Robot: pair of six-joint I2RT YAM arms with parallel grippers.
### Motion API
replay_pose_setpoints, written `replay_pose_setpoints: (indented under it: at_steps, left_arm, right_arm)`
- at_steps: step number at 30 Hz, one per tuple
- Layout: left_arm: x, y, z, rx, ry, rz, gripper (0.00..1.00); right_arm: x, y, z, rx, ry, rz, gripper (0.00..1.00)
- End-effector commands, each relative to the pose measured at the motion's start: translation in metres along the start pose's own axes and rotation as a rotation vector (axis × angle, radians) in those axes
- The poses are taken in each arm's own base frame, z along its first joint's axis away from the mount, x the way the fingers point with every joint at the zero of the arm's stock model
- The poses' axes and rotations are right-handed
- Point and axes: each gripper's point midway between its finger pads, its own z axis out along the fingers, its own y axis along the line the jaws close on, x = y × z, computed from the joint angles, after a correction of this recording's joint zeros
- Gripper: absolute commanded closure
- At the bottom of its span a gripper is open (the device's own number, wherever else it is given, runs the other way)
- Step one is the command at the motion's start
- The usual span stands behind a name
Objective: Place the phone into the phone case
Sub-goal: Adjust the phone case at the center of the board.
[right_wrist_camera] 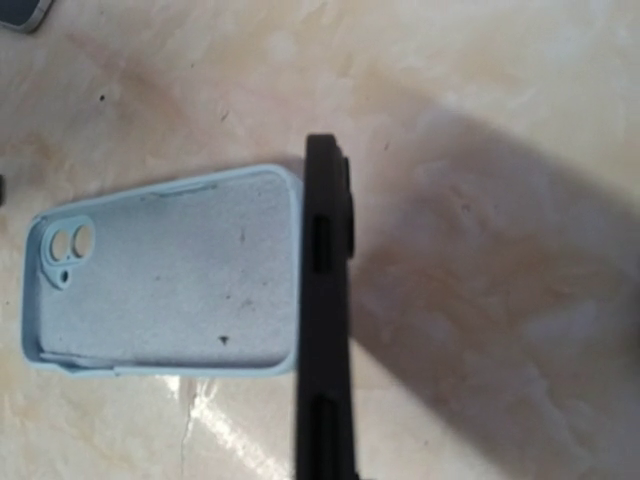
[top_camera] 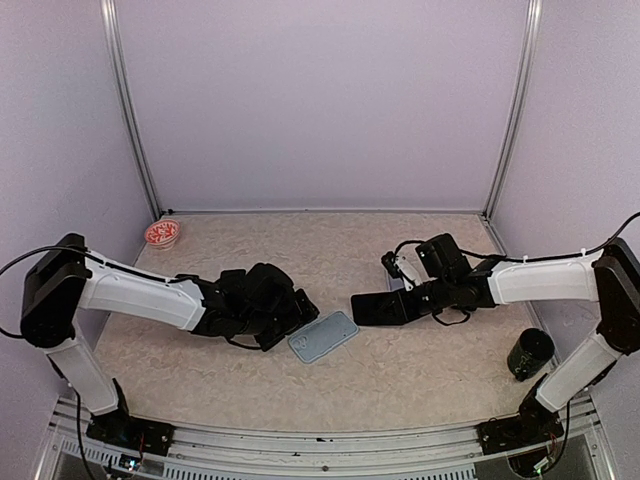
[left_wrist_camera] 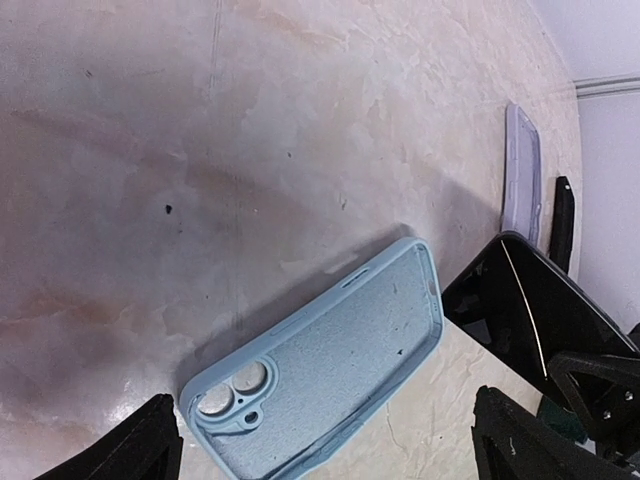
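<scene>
A light blue phone case lies open side up at the table's middle, with its camera cutout toward the left arm. My left gripper is open and empty just above the case's camera end; in the left wrist view its fingertips stand wide on either side of the case. My right gripper is shut on a black phone and holds it just right of the case. The phone shows edge-on in the right wrist view, beside the case. It also shows in the left wrist view.
A pale lavender spare case lies behind the phone, near the right wrist. A black cup stands at the right front. A red-and-white round lid sits at the back left. The enclosure walls surround the table.
</scene>
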Motion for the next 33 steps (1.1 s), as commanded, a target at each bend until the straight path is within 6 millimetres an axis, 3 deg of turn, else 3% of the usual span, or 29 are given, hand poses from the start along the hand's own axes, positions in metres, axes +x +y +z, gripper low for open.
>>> replay_pose_setpoints:
  at_steps: [1,5,12,23,33]
  left_arm:
    - [-0.006,0.002,-0.030,0.000,-0.029,-0.003,0.01]
    - [0.015,-0.002,-0.037,0.034,0.026,-0.017,0.01]
    - [0.041,0.006,-0.015,0.015,0.102,-0.007,0.01]
    - [0.046,0.011,0.005,-0.011,0.121,-0.001,0.01]
    - [0.029,0.016,0.011,-0.007,0.085,-0.025,0.01]
  right_arm:
    - [-0.014,0.006,-0.010,0.005,-0.054,-0.015,1.00]
    - [-0.014,0.006,-0.009,0.008,-0.049,-0.021,1.00]
    - [-0.013,0.007,-0.009,0.001,-0.039,-0.025,1.00]
    - [-0.009,0.014,-0.010,-0.023,-0.040,-0.031,1.00]
    - [-0.004,0.024,-0.005,-0.047,-0.029,-0.044,1.00]
